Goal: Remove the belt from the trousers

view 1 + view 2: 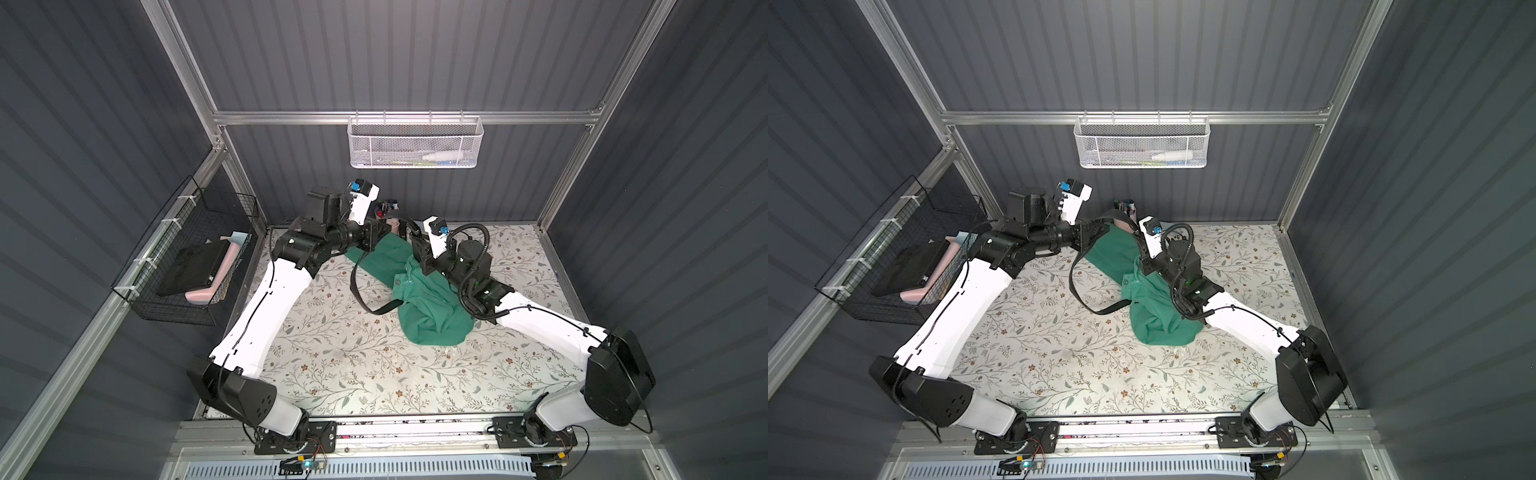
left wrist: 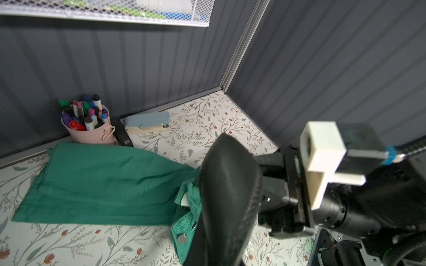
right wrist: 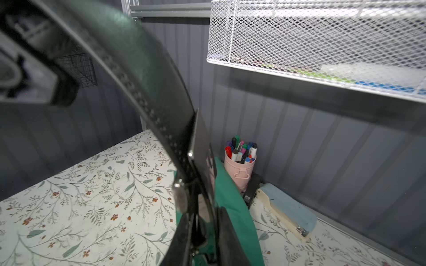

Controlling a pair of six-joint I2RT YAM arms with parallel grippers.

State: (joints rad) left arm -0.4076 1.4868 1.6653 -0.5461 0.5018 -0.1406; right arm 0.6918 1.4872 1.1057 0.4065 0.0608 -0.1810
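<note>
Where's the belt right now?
In both top views the belt loops over the floral table left of the bunched green trousers, then arches up at the back, near the pink marker bucket.

My 2 arms stretch toward the back wall, elbows bent, wrists close together. Left gripper (image 1: 1104, 227) is clamped on the belt (image 1: 354, 282); I can't judge how far the right gripper (image 2: 268, 193) has closed.

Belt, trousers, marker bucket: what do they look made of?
Belt: black leather or imitation, smooth with a slight sheen, stitched edge. Trousers: green woven cloth, matte, soft creases. Marker bucket: pink, probably painted metal judging by its thin handle lug; could be plastic.
</note>
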